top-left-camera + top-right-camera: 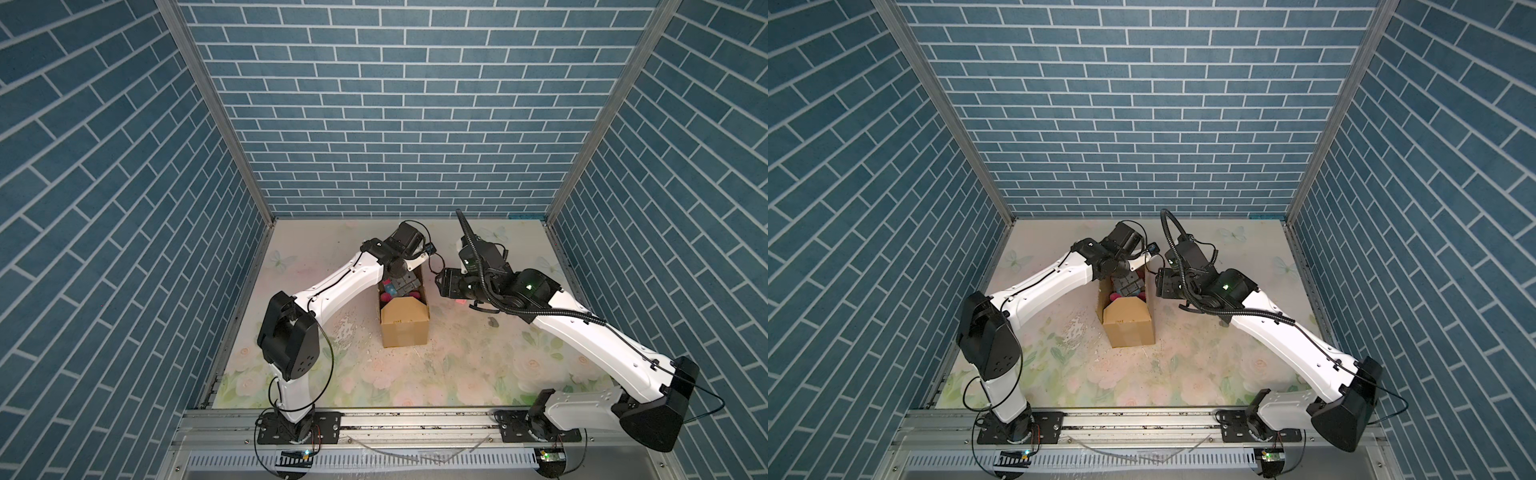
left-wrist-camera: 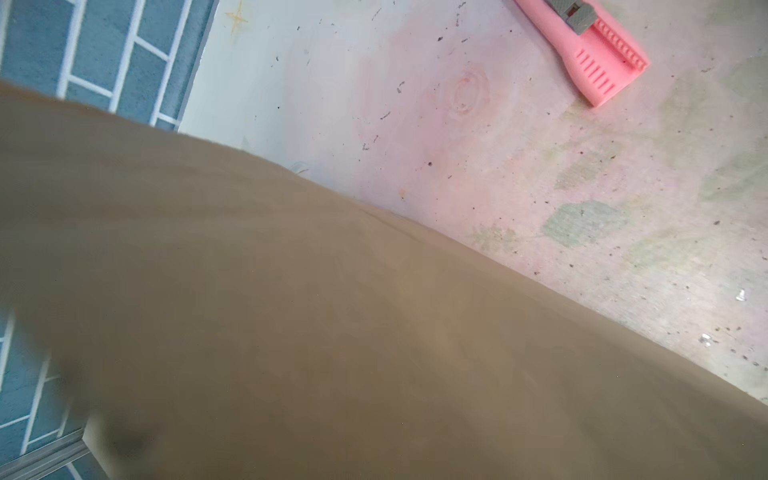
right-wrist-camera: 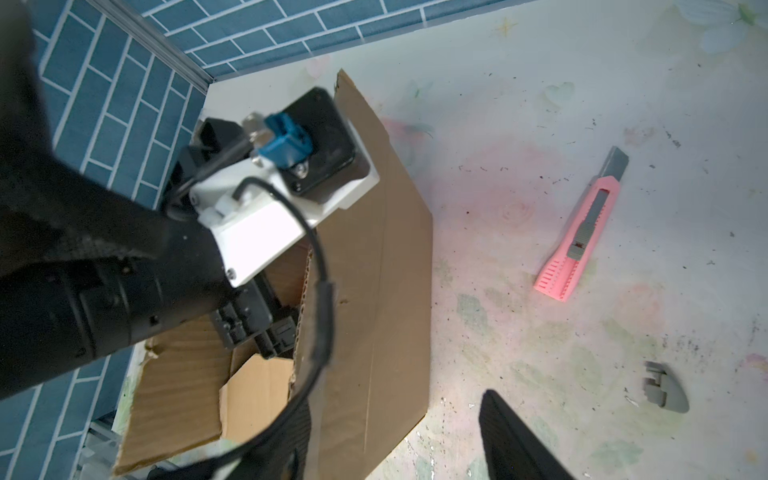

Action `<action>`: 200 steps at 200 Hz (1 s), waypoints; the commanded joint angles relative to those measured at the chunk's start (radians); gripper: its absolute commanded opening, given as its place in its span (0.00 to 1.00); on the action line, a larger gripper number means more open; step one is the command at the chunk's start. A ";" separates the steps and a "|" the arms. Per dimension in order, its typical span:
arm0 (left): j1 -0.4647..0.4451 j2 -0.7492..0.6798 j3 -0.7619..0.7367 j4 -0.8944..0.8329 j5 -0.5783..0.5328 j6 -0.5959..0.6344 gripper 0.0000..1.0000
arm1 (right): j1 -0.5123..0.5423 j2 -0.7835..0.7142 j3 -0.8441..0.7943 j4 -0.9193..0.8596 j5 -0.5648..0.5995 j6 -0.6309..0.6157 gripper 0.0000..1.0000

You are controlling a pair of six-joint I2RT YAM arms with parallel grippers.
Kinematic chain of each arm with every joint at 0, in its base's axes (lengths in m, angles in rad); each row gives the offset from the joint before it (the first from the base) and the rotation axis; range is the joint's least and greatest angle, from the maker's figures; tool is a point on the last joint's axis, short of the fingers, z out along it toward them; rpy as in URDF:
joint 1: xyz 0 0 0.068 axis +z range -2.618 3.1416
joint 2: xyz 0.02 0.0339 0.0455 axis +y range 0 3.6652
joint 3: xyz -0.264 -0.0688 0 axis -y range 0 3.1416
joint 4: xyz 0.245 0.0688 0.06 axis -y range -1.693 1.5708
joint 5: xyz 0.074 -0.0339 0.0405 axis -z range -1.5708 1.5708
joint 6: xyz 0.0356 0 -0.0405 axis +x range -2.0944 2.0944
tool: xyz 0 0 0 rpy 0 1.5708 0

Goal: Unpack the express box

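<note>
Reaching into the opened box [image 1: 405,332] at bench [image 1: 457,374] centre: left fingers [image 3: 241,326] are sitting spread at its rim, nothing lifted yet. Right fingers [image 3: 511,432] are hovering apart, empty, at the box's 2 o'clock.

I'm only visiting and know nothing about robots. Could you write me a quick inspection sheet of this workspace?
Surface: floral mat, scuffed and specked with crumbs.
Job's things: express box with flaps open, pink and blue items inside.
Clutter: pink knife and small grey piece lying on the mat, apart from the box.
Grippers: left gripper at the box's rim, jaws wide; right gripper open and empty beside the box.
Cables: black loops at the left arm's base; ribbed hose along the right arm.
Surroundings: blue brick-pattern walls; metal rail in front.
</note>
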 commanded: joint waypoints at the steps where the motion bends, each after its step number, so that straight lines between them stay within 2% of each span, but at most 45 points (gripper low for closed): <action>1: 0.009 0.003 0.020 0.025 0.004 -0.019 0.95 | 0.035 0.019 0.001 0.017 0.039 0.053 0.65; 76: 0.017 -0.019 0.018 0.030 0.015 -0.032 0.95 | 0.136 0.095 0.054 -0.025 0.109 0.086 0.65; 93: 0.017 -0.021 0.017 0.031 0.013 -0.035 0.95 | 0.139 0.118 0.058 -0.033 0.119 0.093 0.62; 106: 0.019 -0.024 0.017 0.031 0.014 -0.037 0.95 | 0.139 0.129 0.054 -0.039 0.133 0.097 0.53; 126: 0.023 -0.028 0.017 0.031 0.012 -0.038 0.95 | 0.139 0.127 0.038 -0.038 0.160 0.100 0.26; 143: 0.028 -0.031 0.021 0.028 0.009 -0.037 0.95 | 0.138 0.113 0.022 -0.029 0.175 0.100 0.12; 163: 0.036 -0.031 0.036 0.018 -0.004 -0.031 0.95 | 0.135 0.081 -0.001 -0.011 0.185 0.095 0.04; 200: 0.045 -0.036 0.068 0.020 -0.034 -0.027 0.95 | 0.123 0.056 -0.003 -0.020 0.155 0.067 0.00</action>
